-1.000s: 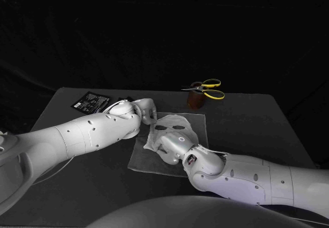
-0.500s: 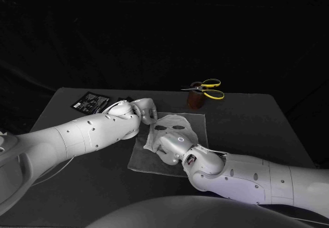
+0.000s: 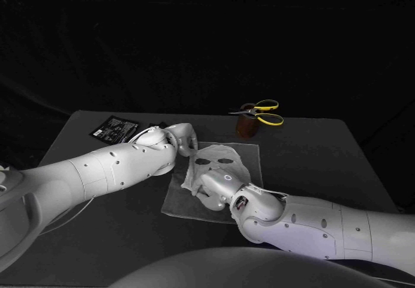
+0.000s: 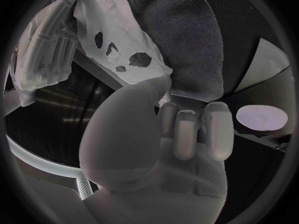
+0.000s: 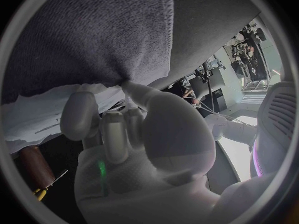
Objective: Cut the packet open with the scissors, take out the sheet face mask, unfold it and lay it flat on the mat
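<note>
Looking down from the head camera, I have the sheet face mask point(image 3: 223, 157) out of its packet and spread on the mat point(image 3: 183, 207) at the centre of the frame, eye holes facing up. My right hand point(image 3: 220, 185) lies on the mask's lower part. In the right wrist view its fingers point(image 5: 112, 129) are curled in and the thumb tip presses where white sheet meets dark mat, with the mask's edge pinched between thumb and finger. My left hand point(image 3: 177, 139) sits at the mask's upper left edge. Its fingers point(image 4: 187, 132) are curled too and its thumb touches the sheet's border. I cannot tell from this angle whether it is pinching that border.

The packet point(image 3: 115, 127) lies at the upper left and the scissors point(image 3: 264, 112) stand in a brown holder point(image 3: 246, 128) above the mat, both well apart from the work.

My worry is the withdrawal. A wet sheet clings, so lifting either hand straight up could peel a corner back or drag the mask into a fold. A thumb sliding sideways could also bunch the mat beneath it.
</note>
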